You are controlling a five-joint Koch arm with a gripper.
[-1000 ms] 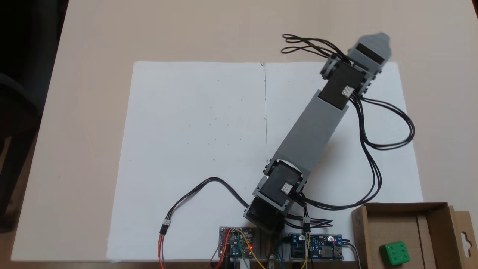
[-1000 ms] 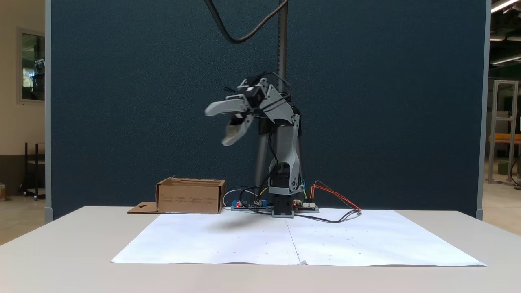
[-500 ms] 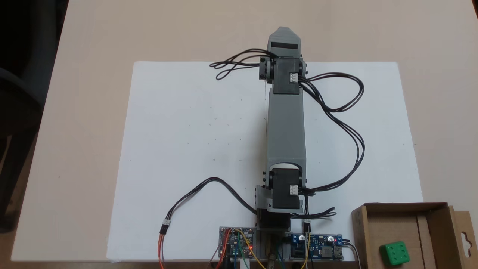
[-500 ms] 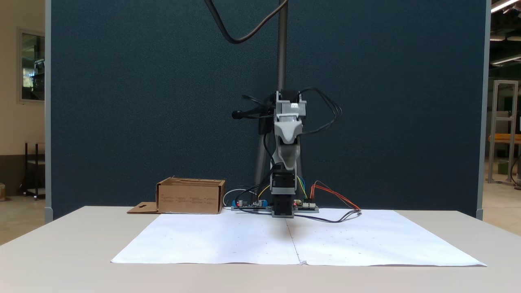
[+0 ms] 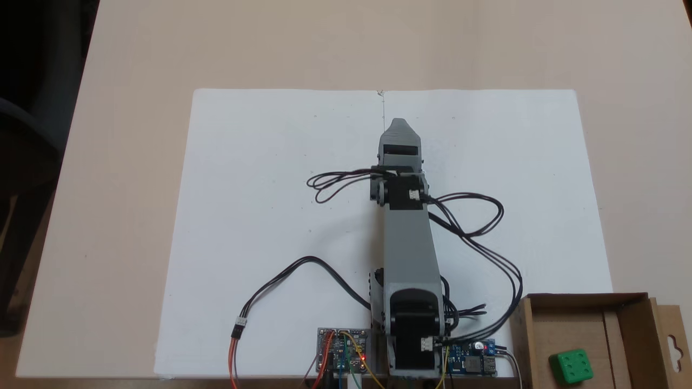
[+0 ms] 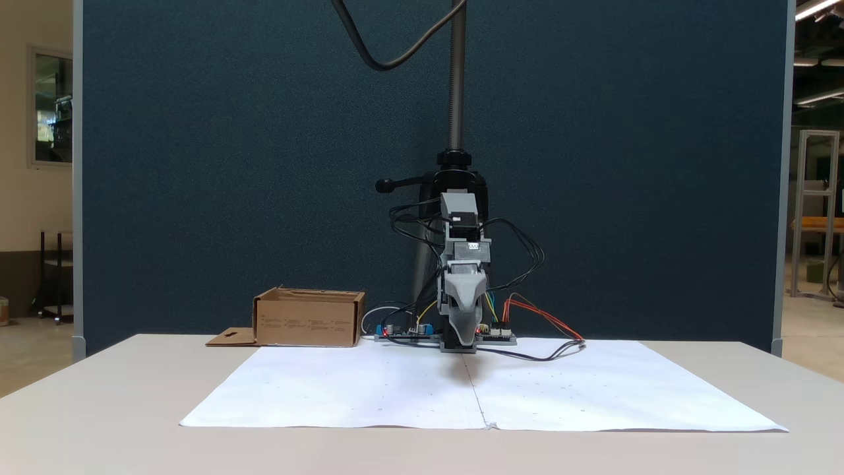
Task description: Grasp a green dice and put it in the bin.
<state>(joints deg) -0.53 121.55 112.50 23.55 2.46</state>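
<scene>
Now arm folded low over paper, tool (image 5: 399, 125) pointing forward; jaws seemingly together, cannot tell.

You have a beige table (image 5: 135, 54) with two white paper sheets (image 5: 281, 178) laid side by side, meeting at a centre seam. Two small circuit boards (image 5: 343, 348) with coloured wires sit at the paper's near edge in a fixed view. A dark blue partition (image 6: 231, 165) stands behind the table, with a metal pole (image 6: 455, 72) in front of it.
</scene>
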